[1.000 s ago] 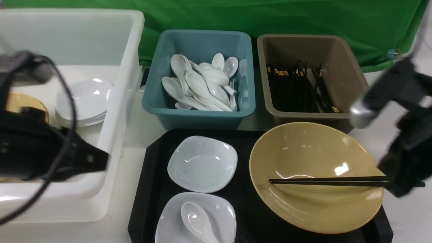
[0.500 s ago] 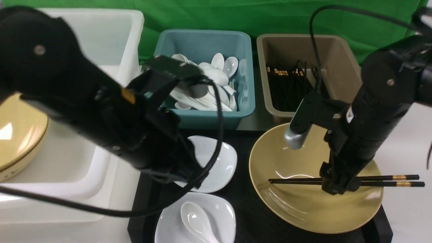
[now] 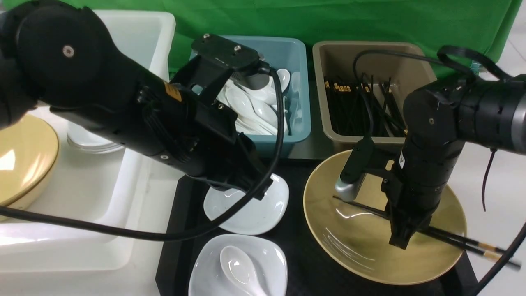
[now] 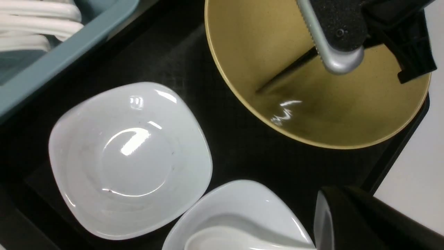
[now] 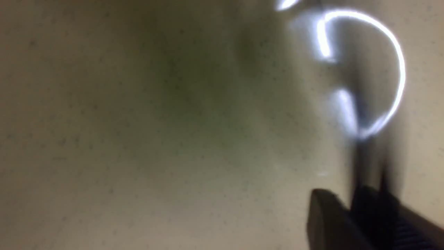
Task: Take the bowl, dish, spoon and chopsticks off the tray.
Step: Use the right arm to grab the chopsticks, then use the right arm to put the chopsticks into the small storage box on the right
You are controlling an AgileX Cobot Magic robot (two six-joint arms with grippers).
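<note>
With my black right gripper (image 3: 404, 242) I am pinching the long black gold-banded chopsticks (image 3: 448, 236), which are slanting across the wide round yellow bowl (image 3: 349, 234) at the black tray's (image 3: 324, 267) right edge. My black left gripper (image 3: 263, 193), pressed together, is hovering over the squarish white dish (image 3: 254, 209). The glossy white spoon (image 3: 240, 267) is lying in the nearer squarish white dish (image 3: 205, 263).

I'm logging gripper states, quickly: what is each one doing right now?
Left gripper: closed, holding nothing, above the white dish.
Right gripper: closed on the chopsticks, down in the yellow bowl.
</note>
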